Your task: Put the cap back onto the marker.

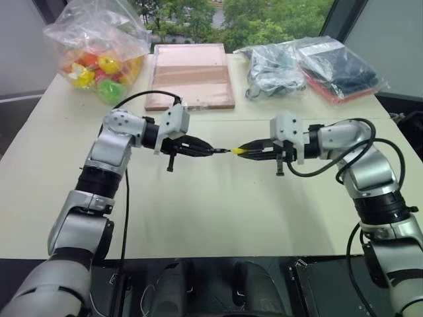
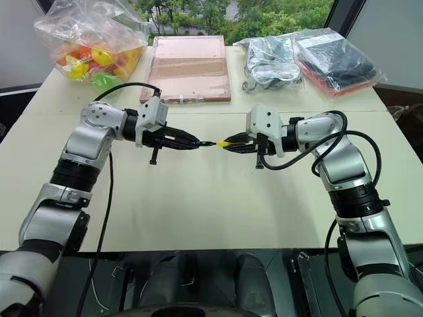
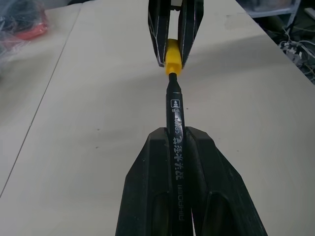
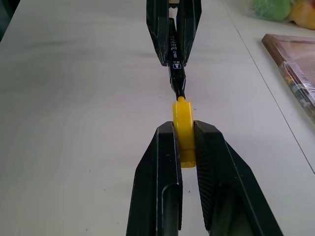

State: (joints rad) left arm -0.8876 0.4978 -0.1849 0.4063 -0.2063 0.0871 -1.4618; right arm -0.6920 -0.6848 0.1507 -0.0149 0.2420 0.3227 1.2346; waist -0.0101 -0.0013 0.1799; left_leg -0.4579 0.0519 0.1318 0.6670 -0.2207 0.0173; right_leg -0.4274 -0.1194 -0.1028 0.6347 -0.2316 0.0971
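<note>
Cream-white flat table [image 1: 198, 211] by a window with green trees beyond; along the far edge sit a clear plastic bag of colourful round toys [image 1: 99, 49], a flat pinkish-brown wrapped board [image 1: 192, 74], a clear bag of grey cables [image 1: 271, 69] and a clear bag of dark and red items [image 1: 337, 66]. Both arms are raised above the table's middle, pointing at each other. Left gripper [image 1: 210, 151] has its two black fingers clamped tight on the slim black marker with white print [image 3: 174, 128], barrel lying between the fingers and sticking out toward the other arm. Right gripper [image 1: 242, 150] has its fingers pinched shut on the tiny bright yellow plastic cap [image 4: 183, 129], open end facing the marker. Marker tip sits right at the cap's mouth, touching or just entering; cannot tell how far in it goes. Marker and cap line up nearly level, held in the air well above the tabletop, between the two wrists.
</note>
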